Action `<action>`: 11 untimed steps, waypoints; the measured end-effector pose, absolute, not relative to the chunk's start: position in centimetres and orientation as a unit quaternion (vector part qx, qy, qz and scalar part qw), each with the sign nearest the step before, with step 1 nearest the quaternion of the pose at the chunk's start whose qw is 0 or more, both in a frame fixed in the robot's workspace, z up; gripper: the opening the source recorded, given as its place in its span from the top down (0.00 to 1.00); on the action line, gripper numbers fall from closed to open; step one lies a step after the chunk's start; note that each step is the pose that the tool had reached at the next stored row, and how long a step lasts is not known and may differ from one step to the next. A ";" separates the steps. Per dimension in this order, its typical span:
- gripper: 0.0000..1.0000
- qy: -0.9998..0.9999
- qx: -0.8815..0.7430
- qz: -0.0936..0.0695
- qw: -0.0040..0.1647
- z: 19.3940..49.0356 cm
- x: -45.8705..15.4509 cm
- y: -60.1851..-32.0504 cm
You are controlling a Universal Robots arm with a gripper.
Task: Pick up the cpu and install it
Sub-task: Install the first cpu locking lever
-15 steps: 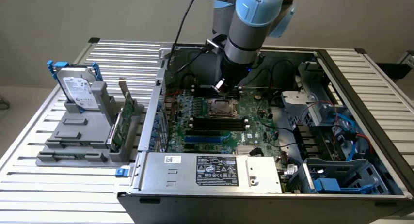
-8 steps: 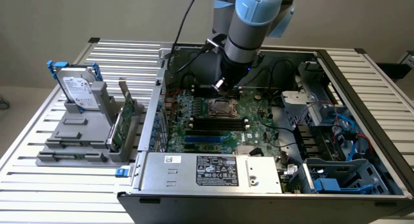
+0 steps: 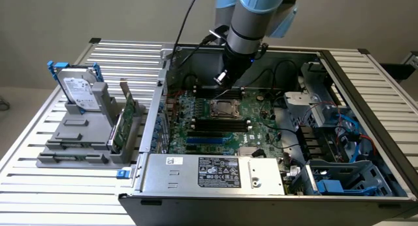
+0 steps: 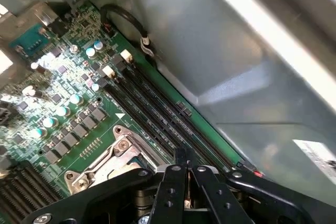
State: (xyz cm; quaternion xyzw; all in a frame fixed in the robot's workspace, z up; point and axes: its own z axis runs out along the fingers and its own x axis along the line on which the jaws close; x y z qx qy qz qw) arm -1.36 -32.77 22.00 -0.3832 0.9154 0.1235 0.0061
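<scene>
The tool (image 4: 184,166) hangs just above the CPU socket (image 4: 110,158) on the motherboard (image 4: 63,103), fingers (image 4: 169,190) pressed together. Whether they pinch the cpu is unclear.

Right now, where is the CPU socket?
Exterior view: the CPU socket sits on the motherboard inside the open case, below the end effector and beside black memory slots.

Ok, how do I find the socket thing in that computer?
Look into the open computer case, at the green board lying inside. Near the board's middle, just by the tip of the arm, sits the socket. It is a square with a shiny metal frame and grey metal centre, unlike the long black slots beside it.
</scene>
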 end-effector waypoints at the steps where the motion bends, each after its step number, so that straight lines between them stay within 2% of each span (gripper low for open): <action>1: 0.89 0.915 -0.383 0.123 0.006 22.6 -1.4 -32.8; 11: 0.89 0.915 -0.383 0.125 0.003 23.4 -3.4 -32.8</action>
